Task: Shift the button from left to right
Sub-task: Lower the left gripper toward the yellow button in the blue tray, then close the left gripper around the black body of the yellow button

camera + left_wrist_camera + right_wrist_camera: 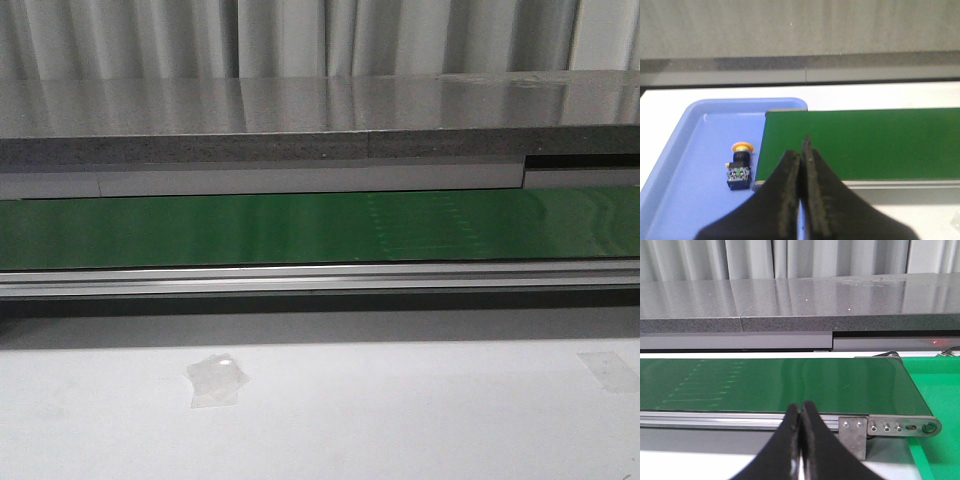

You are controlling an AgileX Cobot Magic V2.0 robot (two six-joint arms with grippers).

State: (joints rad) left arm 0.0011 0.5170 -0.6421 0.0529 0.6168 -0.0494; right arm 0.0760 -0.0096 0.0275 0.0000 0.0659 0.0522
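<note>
The button (740,166) lies on its side in the blue tray (685,145), just beside the green belt (865,142), at ten o'clock from my left fingers (801,155). Both my left and right fingers (801,415) are clenched, empty. No readable writing.

Left gripper (801,150): fingers pressed together, nothing between them, tips pointing forward and slightly down. Right gripper (800,412): same, fingers closed tip to tip, holding nothing. Neither arm shows in the front view. Only the black finger pairs are visible in each wrist view.
</note>
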